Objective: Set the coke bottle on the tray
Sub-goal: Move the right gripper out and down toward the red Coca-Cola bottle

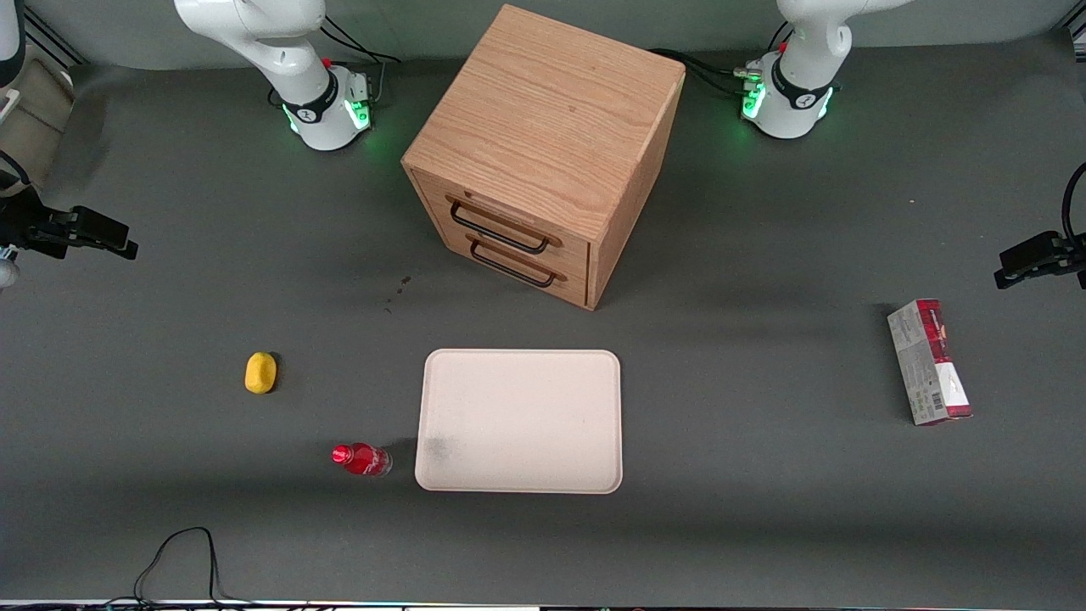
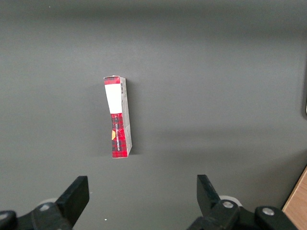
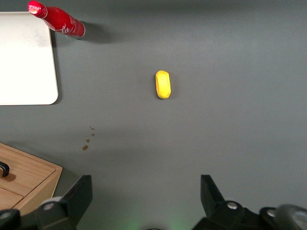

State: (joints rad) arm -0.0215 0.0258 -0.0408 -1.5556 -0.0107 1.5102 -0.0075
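Observation:
The coke bottle [image 1: 361, 459], small and clear with a red cap and label, lies on its side on the dark table. It rests just beside the near corner of the cream-white tray [image 1: 519, 420], off its rim. The right wrist view shows the coke bottle [image 3: 57, 20] beside the tray [image 3: 24, 62] too. My gripper [image 1: 119, 242] hangs at the working arm's end of the table, farther from the front camera than the bottle and well apart from it. In the right wrist view the gripper [image 3: 145, 184] is open, with only bare table between its fingers.
A yellow lump [image 1: 260, 372] lies on the table between the gripper and the bottle, and the yellow lump [image 3: 163, 84] also shows from the wrist. A wooden two-drawer cabinet [image 1: 543, 144] stands farther back than the tray. A red-and-grey carton [image 1: 929, 361] lies toward the parked arm's end.

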